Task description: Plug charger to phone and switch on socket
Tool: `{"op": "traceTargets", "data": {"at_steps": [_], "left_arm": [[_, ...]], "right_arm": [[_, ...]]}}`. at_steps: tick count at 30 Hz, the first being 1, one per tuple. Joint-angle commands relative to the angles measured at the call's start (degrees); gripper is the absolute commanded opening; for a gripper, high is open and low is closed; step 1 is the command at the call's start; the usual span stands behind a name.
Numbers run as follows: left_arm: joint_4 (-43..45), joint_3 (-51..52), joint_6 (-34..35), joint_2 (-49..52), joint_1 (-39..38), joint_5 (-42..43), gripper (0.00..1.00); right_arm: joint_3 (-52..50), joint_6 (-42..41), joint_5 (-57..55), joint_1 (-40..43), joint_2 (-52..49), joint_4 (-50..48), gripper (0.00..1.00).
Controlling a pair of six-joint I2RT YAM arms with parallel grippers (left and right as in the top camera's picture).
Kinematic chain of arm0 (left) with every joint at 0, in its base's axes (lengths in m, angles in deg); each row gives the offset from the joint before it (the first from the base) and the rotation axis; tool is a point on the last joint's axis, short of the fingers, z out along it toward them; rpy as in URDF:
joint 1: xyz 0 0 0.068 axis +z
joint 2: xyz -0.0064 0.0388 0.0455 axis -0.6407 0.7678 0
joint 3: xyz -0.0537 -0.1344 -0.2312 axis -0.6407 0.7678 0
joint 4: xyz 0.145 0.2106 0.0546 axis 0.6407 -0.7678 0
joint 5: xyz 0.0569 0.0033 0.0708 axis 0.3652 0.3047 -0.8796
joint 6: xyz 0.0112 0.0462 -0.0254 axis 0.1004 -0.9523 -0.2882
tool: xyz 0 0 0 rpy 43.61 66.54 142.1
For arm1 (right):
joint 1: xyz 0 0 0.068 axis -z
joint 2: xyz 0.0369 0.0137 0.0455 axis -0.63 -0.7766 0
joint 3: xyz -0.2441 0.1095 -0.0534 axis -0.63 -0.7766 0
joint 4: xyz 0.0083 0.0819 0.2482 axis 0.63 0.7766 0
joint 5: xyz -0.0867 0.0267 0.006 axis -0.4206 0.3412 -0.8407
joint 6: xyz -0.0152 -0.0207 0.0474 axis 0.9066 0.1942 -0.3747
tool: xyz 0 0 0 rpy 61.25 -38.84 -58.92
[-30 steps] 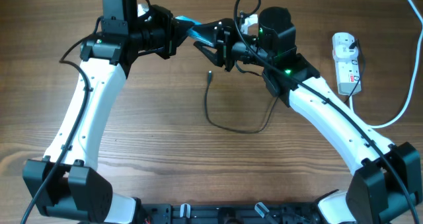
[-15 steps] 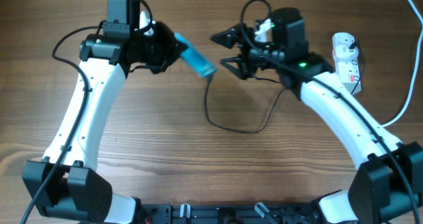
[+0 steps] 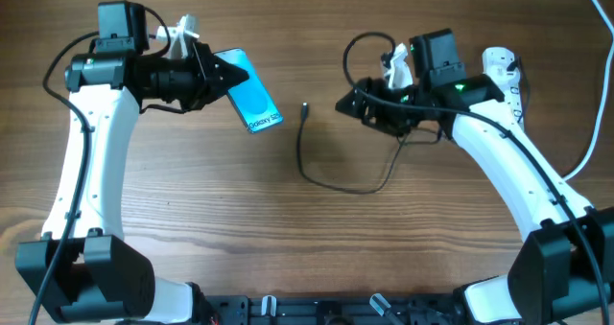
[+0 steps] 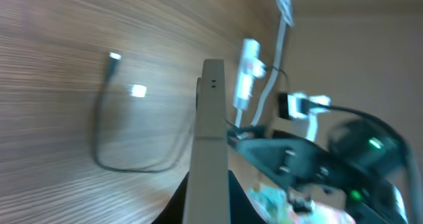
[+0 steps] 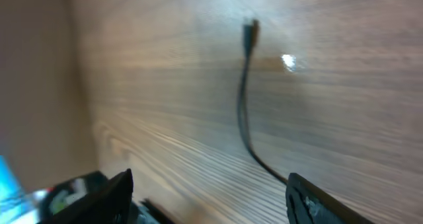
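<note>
My left gripper (image 3: 223,79) is shut on the phone (image 3: 251,102), a blue-teal slab with "Galaxy S25" text, held above the table at upper left. In the left wrist view the phone (image 4: 208,145) shows edge-on between the fingers. The charger (image 3: 321,172), a thin black cable, lies looped on the table; its metal-tipped plug (image 3: 304,107) is free, just right of the phone. It also shows in the right wrist view (image 5: 250,32). My right gripper (image 3: 347,105) is open and empty, right of the plug. The socket (image 3: 503,85), a white power strip, lies at far right.
A thicker white cable (image 3: 585,152) runs from the socket along the right edge. Black arm wiring loops above my right wrist (image 3: 369,47). The wooden table (image 3: 288,239) extends to the front.
My left arm has pulled the phone left and away from the right gripper. My right gripper has let go of the phone, opened and moved back right. The charger plug lies unmoved.
</note>
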Motion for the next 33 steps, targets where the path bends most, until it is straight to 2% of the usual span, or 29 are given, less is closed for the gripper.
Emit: {"op": "traceTargets", "data": {"at_steps": [1, 3, 5, 7, 9, 15, 19, 24, 33], "left_arm": [[1.4, -0.1, -3.0, -0.9, 0.4, 11.8, 0.04], [4.2, -0.1, -2.7, -0.9, 0.7, 15.8, 0.04], [6.8, -0.1, -0.4, -0.9, 2.3, 19.1, 0.04], [8.3, -0.1, 4.5, -0.9, 5.5, 19.2, 0.04], [8.5, -0.1, 6.5, -0.9, 9.6, 19.3, 0.04], [6.3, -0.1, 6.5, -0.9, 17.8, 19.2, 0.04], [5.6, -0.1, 6.3, -0.9, 18.7, 17.9, 0.04], [4.0, -0.1, 6.3, -0.9, 18.7, 14.0, 0.04], [4.0, -0.1, 6.3, -0.9, 18.7, 13.1, 0.04]], "right_arm": [[4.3, 5.6, -9.0, -3.9, 0.1, 4.3, 0.73], [7.4, 5.6, -14.7, -6.2, 0.1, 7.5, 0.73], [10.5, 5.6, -18.2, -7.9, 0.1, 9.7, 0.65], [13.2, 5.6, -19.7, -8.7, 0.1, 10.5, 0.6], [16.3, 5.1, -22.0, -9.5, -0.2, 10.4, 0.6], [27.1, 4.2, -21.9, -10.1, -8.9, 12.7, 0.54], [31.6, 3.5, -23.3, -12.7, -18.9, 12.9, 0.5], [31.6, -0.7, -25.8, -14.9, -28.6, 10.2, 0.34], [31.5, -1.1, -25.0, -16.4, -37.2, 4.0, 0.27]]}}
